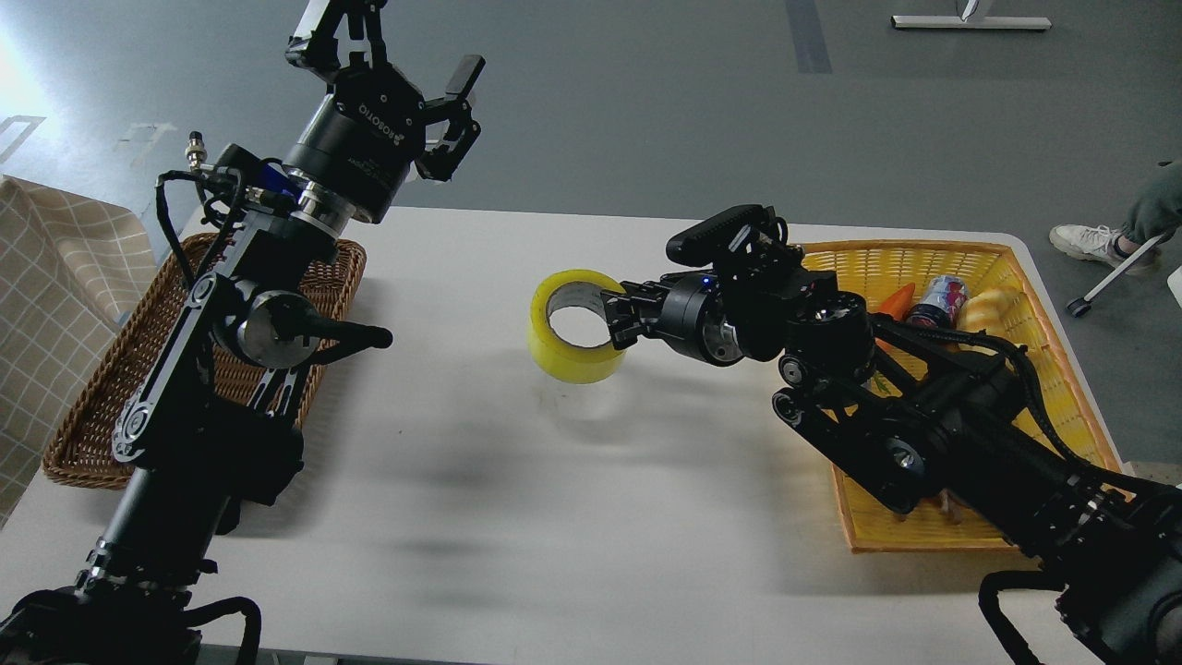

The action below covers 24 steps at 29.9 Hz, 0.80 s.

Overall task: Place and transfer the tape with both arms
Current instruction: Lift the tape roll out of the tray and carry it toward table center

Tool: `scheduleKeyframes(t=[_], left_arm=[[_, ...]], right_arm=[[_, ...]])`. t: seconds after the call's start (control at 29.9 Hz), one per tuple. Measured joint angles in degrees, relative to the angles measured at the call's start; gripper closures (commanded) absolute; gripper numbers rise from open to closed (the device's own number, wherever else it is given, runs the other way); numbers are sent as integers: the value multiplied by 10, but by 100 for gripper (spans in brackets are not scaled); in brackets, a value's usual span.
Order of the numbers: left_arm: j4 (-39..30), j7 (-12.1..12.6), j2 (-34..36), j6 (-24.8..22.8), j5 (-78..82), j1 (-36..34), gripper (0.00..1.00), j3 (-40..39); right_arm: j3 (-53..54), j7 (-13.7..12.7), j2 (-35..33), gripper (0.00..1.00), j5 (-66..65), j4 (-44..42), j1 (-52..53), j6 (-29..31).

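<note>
**Tape held above the table by your right gripper**

You can read "ROBOTIQ" in white on the body of your left gripper; the printing on the can in the yellow basket is too small to make out. Your right gripper is clamped on the right wall of the tape, one finger inside the core. The roll hangs over the white table near its middle, its open hole tilted up toward you, axis leaning back. Your left gripper is raised with fingers spread, holding nothing, beyond the back right corner of the brown wicker tray
</note>
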Motion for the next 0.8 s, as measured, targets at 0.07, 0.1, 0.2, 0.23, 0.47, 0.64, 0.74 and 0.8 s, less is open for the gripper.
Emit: scheduleKeyframes(t=[0.07,0.1,0.2,0.23,0.47,0.64,0.74,0.8], left_arm=[[0,0,0,0,0,1,2,0],[0,0,0,0,0,2,2,0],[0,0,0,0,0,3,2,0],[0,0,0,0,1,3,2,0],[0,0,0,0,1,3,2,0],[0,0,1,0,1,4,2,-7],[0,0,1,0,1,5,2,-9],[0,0,3,0,0,5,2,-10]], right_arm=[[-6,0,2,95,0,-6,-2,0],[-9,0,2,95,0,-7,-4,0],[-18,0,3,95,0,-9,-11,0],[-19,0,3,95,0,-9,-12,0],[-20,0,3,95,0,-9,-15,0],[-19,0,3,95,0,-9,-23,0],[-19,0,3,94,0,-8,-31,0],[-19,0,3,94,0,-8,-34,0]])
